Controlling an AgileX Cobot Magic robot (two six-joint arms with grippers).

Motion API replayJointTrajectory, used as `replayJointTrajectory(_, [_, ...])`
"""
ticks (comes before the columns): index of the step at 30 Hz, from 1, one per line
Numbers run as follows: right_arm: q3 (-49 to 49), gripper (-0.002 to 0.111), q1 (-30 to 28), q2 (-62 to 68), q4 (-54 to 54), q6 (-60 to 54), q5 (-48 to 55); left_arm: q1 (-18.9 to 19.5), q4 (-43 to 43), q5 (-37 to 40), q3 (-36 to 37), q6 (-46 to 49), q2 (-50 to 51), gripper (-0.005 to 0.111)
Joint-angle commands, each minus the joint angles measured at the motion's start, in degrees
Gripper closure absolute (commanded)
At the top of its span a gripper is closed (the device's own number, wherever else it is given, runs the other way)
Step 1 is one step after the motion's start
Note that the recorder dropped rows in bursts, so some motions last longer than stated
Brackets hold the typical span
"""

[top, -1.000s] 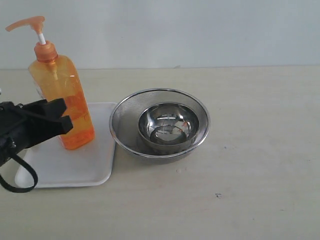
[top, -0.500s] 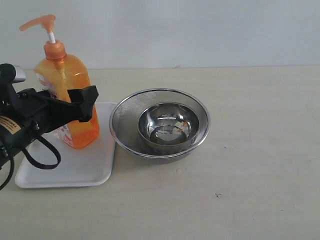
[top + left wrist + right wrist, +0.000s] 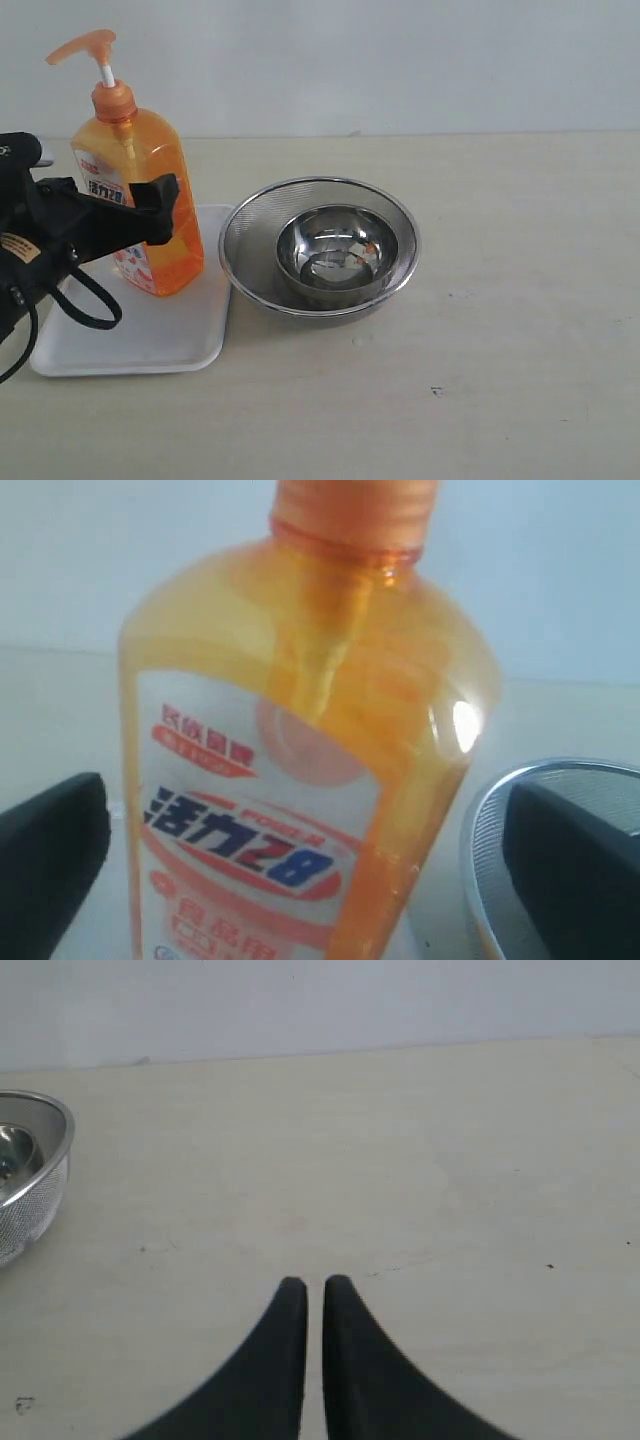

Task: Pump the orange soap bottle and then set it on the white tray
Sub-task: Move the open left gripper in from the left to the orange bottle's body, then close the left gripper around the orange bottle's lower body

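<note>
The left gripper (image 3: 305,825) stands wide open around the orange soap bottle (image 3: 140,200). One black finger (image 3: 50,865) is on each side of the bottle's body, and the left wrist view shows a thin gap on either side, so it has no hold on the bottle. The bottle stands upright on the white tray (image 3: 150,345), at the tray's far corner next to the mesh strainer (image 3: 250,285). Its pump head (image 3: 85,45) is raised on the white stem, and a dip tube shows through the orange wall. The tray carries nothing else. The strainer sits on the counter (image 3: 500,350) just beside the tray and holds a steel bowl (image 3: 337,250), which looks empty apart from reflections. The right gripper (image 3: 313,1285) is closed to a slit with nothing between its tips. It hangs over bare counter with the strainer's rim (image 3: 40,1120) off to one side.
</note>
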Motion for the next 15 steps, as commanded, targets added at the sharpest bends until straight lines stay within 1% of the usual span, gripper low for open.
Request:
replayJointTrajectory(1, [-0.07,0.106,-0.09,-0.31,-0.22,-0.11,-0.71,-0.19,-4.22,-1.04,-0.28,1.33,0.05,-0.002])
replayJointTrajectory(5, [-0.07,0.106,-0.09,-0.31,-0.22,-0.11,-0.71,-0.19,-12.11,0.13,-0.28,2.54,0.05,-0.002])
replayJointTrajectory(8, [-0.07,0.106,-0.09,-0.31,-0.22,-0.13,-0.45,-0.19,-14.03,3.33,-0.28,3.58,0.05,-0.002])
replayJointTrajectory(10, [-0.07,0.106,-0.09,-0.31,-0.22,-0.13,-0.34,-0.19,-13.52,6.1,-0.28,5.55,-0.34,-0.002])
replayJointTrajectory(11, [-0.07,0.106,-0.09,-0.31,-0.22,-0.13,-0.34,-0.19,-13.52,7.64,-0.28,8.08,-0.97,-0.002])
replayJointTrajectory(12, [-0.07,0.106,-0.09,-0.31,-0.22,-0.13,-0.34,-0.19,-13.81,8.01,-0.28,9.47,-1.43,-0.002])
replayJointTrajectory(15, [-0.07,0.106,-0.09,-0.31,-0.22,-0.13,-0.34,-0.19,-18.75,8.78,-0.28,15.06,-3.89,-0.002])
